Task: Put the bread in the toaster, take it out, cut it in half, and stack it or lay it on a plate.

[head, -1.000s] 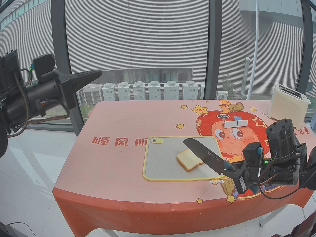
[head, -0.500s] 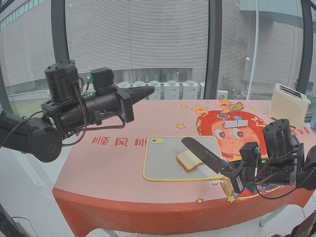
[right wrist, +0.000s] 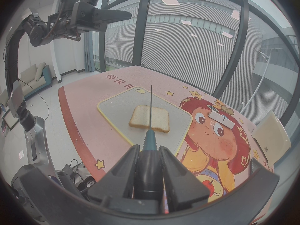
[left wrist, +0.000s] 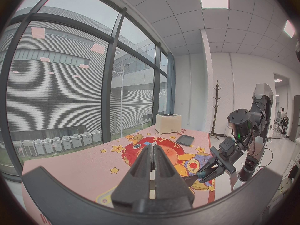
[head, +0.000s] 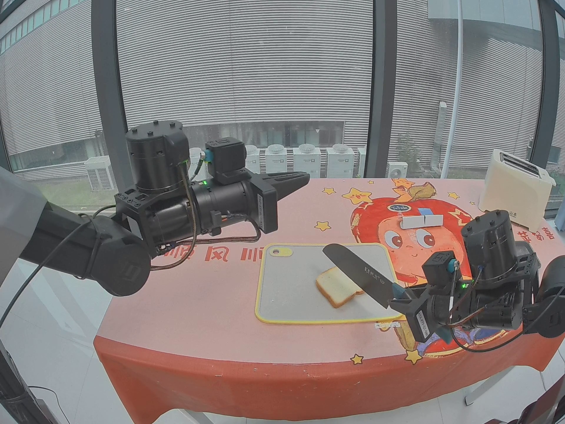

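Note:
A slice of bread (head: 336, 287) lies flat on the yellow-rimmed grey cutting board (head: 288, 292). My right gripper (head: 407, 302) is shut on the handle of a black knife (head: 359, 273), whose blade hangs tilted just above the slice's right side. In the right wrist view the knife (right wrist: 150, 110) points edge-on across the middle of the bread (right wrist: 142, 117), held by that gripper (right wrist: 149, 150). My left gripper (head: 297, 178) is shut on nothing and hovers high above the table, behind and left of the board. The cream toaster (head: 515, 188) stands at the table's far right.
A dark flat plate (left wrist: 185, 139) lies on the table near the toaster (left wrist: 168, 123). The pink tablecloth (head: 200, 301) is bare to the left of the board. Its front edge is close to the board. Windows stand behind the table.
My left arm has swung in from the far left, and its gripper now sits over the table's back left. The right gripper and knife have crept slightly left.

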Available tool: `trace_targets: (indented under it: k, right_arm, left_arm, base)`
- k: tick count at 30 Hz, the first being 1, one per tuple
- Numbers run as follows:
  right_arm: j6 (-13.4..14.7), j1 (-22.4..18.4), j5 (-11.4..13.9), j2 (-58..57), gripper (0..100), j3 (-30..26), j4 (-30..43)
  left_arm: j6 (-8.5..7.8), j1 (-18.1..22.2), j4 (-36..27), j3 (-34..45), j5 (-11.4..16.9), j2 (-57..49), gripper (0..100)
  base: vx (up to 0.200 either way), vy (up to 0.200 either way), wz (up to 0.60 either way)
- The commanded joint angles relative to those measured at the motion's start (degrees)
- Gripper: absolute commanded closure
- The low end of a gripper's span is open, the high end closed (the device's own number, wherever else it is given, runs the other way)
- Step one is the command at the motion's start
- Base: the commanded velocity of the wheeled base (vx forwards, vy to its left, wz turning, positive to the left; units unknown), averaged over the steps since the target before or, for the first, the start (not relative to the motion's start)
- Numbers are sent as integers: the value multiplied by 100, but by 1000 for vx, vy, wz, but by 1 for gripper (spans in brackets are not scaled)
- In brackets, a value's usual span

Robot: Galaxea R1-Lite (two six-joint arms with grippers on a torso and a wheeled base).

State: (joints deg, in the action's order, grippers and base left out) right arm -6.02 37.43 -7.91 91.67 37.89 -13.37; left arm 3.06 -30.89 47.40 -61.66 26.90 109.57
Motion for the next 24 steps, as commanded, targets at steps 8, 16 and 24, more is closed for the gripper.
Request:
trace_targets:
  k: [8,16,24]
  right_arm:
    - [-4,-25,0,-27,100,-36,1]
    - [-13,-25,0,-18,100,-36,1]
    - [-22,10,9,-35,100,-36,-7]
  left_arm:
    - [195,-216,-2,-145,-63,126,100]
    - [757,-207,156,-188,8,109,100]
    - [714,-216,252,-180,-106,135,100]
  base:
    - [0,0,0]
    - [0,-75,0]
    - [0,-50,0]
